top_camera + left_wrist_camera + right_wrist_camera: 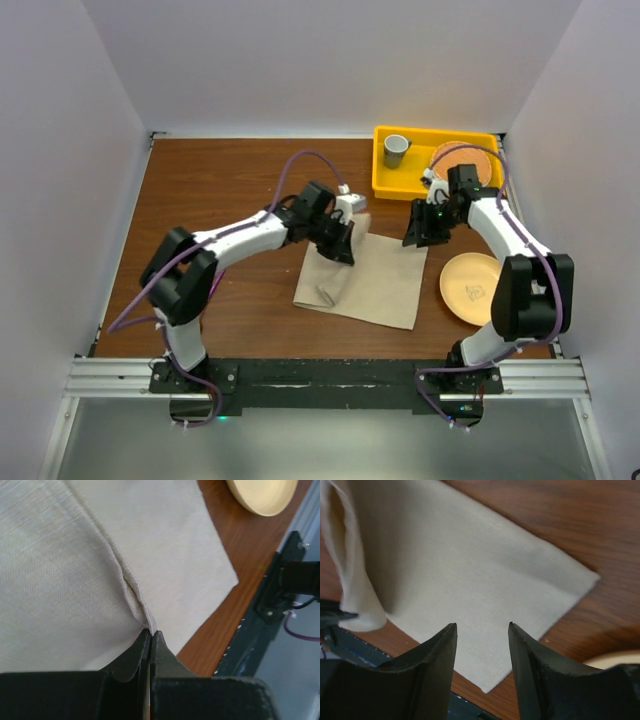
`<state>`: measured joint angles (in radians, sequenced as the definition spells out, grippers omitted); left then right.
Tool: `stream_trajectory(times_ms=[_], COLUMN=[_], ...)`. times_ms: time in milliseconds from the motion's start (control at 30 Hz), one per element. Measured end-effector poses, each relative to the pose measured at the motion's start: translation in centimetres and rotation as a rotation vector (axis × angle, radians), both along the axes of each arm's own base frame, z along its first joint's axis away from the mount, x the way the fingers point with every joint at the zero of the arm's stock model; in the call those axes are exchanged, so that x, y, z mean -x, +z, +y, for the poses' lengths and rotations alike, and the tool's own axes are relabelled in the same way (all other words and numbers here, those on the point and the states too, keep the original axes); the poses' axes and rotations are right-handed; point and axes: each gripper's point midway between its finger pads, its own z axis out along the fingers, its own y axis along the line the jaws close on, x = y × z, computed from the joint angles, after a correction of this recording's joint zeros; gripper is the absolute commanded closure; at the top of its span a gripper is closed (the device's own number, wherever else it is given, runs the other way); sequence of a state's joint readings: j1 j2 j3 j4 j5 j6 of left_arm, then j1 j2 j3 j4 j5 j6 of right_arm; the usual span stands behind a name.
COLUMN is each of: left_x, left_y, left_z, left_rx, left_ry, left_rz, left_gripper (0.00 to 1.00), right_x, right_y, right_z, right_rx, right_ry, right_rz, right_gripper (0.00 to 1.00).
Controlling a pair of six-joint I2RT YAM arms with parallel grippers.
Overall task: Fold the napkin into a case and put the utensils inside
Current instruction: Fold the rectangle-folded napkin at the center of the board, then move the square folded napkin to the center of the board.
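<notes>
Left fingers (131,659) pinch a raised fold of the napkin (378,282); right fingers (439,656) hover apart over its corner.

One beige napkin (385,285). Two round plates: a pale peach plate (465,290) on the bare wood and an orange plate (462,157) in the tray. One yellow tray (385,186). One grey cup (396,150). Two robot arms, a left arm (240,238) and a right arm (500,235). Two grippers, a left gripper (150,634) and a right gripper (482,626), one for each arm. One brown tabletop (220,180) under it all.
</notes>
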<state>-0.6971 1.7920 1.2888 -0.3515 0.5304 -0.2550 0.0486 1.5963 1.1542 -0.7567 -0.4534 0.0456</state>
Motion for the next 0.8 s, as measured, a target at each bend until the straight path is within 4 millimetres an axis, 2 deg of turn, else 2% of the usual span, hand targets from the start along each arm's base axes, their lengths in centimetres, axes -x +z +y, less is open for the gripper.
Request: stream_trajectory(times_ms=[33, 100, 133, 167, 200, 267, 367, 433, 467, 500, 533, 633, 667, 700, 800], left_x=[0.9, 2.2, 2.7, 3.0, 3.1, 2.5, 0.1, -3.0, -3.8, -4.6, -5.0, -3.8, -3.0, -2.2, -0.5], left_y=[-0.8, -2.0, -2.3, -2.3, -2.2, -1.3, 0.7, 2.3, 2.5, 2.6, 2.5, 0.4, -0.9, -2.2, -5.0], left_z=[-1.3, -3.3, -4.1, -4.3, -4.4, -3.9, -0.6, 3.1, 4.1, 5.4, 6.5, 7.7, 7.9, 8.2, 8.9], left_rx=[0.016, 0.049, 0.078, 0.1, 0.123, 0.169, 0.202, 0.18, 0.166, 0.139, 0.11, 0.018, -0.018, -0.053, -0.14], left_ry=[-0.015, -0.029, -0.029, -0.029, -0.024, -0.003, 0.083, 0.176, 0.202, 0.231, 0.242, 0.197, 0.172, 0.149, 0.111], left_rz=[0.04, 0.107, 0.137, 0.155, 0.165, 0.162, 0.116, 0.025, -0.001, -0.038, -0.061, -0.057, -0.041, -0.019, 0.034], left_gripper=[0.78, 0.57, 0.35, 0.23, 0.15, 0.15, 0.19, 0.32, 0.39, 0.53, 0.56, 0.53, 0.5, 0.4, 0.37], right_x=[-0.2, -0.5, -0.6, -0.6, -0.6, -0.4, -0.2, -0.1, -0.2, -0.2, -0.2, -0.4, -0.5, -0.8, -2.2], right_y=[0.4, 1.0, 1.1, 1.1, 1.1, 1.1, 1.0, 1.0, 0.9, 0.8, 0.6, -0.8, -1.2, -1.8, -2.9], right_z=[-0.7, -2.4, -3.2, -3.8, -4.2, -4.4, -4.3, -4.2, -4.2, -4.2, -4.2, -4.0, -3.9, -3.9, -3.8], right_rx=[0.017, 0.049, 0.068, 0.08, 0.093, 0.102, 0.106, 0.106, 0.106, 0.107, 0.106, 0.099, 0.094, 0.092, 0.085], right_ry=[-0.021, -0.067, -0.088, -0.101, -0.109, -0.104, -0.08, -0.062, -0.058, -0.053, -0.046, -0.021, -0.014, -0.007, 0.012], right_rz=[-0.016, -0.038, -0.044, -0.045, -0.046, -0.044, -0.043, -0.049, -0.049, -0.047, -0.044, -0.007, 0.003, 0.018, 0.027], right_gripper=[0.48, 0.48, 0.47, 0.47, 0.46, 0.46, 0.45, 0.43, 0.43, 0.42, 0.42, 0.41, 0.41, 0.41, 0.4])
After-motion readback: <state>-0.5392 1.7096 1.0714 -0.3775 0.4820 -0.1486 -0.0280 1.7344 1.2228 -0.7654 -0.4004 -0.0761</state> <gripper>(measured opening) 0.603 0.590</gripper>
